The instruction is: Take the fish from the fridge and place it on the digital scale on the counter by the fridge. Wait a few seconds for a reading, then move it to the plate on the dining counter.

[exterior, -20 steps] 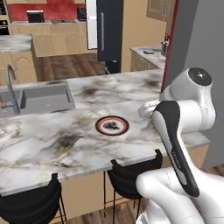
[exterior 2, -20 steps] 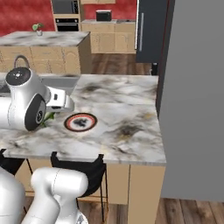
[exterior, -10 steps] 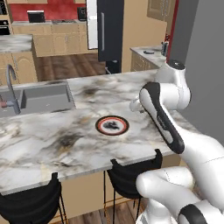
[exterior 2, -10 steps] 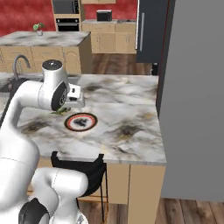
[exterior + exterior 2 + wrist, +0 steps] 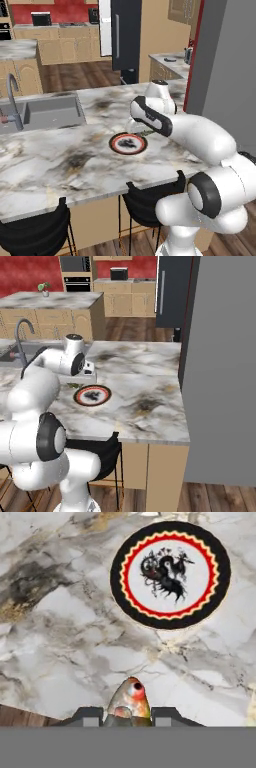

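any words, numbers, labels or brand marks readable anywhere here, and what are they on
None: no readable text anywhere.
Round plate with black rim, red ring and pale centre: a dark inked figure, a picture, not letters.
Tall black fridge with grey bar handle: no label visible.
Black oven in the far wall: too small to tell whether it carries any marking.
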Tool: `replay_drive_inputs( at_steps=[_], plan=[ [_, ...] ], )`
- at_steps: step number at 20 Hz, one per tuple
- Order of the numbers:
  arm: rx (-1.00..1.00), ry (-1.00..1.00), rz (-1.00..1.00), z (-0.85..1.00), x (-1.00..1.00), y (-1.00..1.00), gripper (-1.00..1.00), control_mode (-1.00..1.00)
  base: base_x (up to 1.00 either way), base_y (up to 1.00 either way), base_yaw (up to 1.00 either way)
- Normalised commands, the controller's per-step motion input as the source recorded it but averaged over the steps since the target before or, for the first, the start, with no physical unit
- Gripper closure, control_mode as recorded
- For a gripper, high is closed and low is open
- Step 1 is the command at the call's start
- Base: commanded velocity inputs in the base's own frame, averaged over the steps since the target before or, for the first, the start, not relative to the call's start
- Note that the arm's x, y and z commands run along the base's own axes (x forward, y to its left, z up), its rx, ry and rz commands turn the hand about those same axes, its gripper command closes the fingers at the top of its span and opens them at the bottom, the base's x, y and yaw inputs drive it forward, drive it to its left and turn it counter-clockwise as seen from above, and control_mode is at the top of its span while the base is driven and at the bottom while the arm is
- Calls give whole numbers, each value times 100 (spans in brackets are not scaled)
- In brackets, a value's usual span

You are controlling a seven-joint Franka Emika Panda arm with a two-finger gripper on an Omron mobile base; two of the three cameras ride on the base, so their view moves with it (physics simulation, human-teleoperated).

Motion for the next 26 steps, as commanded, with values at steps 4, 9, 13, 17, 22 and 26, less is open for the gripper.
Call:
replay_drive_inputs(
  at_steps=[4, 9, 13, 17, 22, 26],
  plan=[
    [0, -3, 10, -49, 91, 15, 100, -100, 0, 0, 0],
    [0, -18, 19, -21, 64, 0, 100, -100, 0, 0, 0],
    [0, -27, 23, -28, 38, 1, 100, -100, 0, 0, 0],
    [0, -28, 21, -44, 19, 2, 100, -100, 0, 0, 0],
    [0, -22, 17, -41, 28, 0, 100, -100, 0, 0, 0],
    [0, -7, 14, -44, 54, 2, 100, -100, 0, 0, 0]
  ],
)
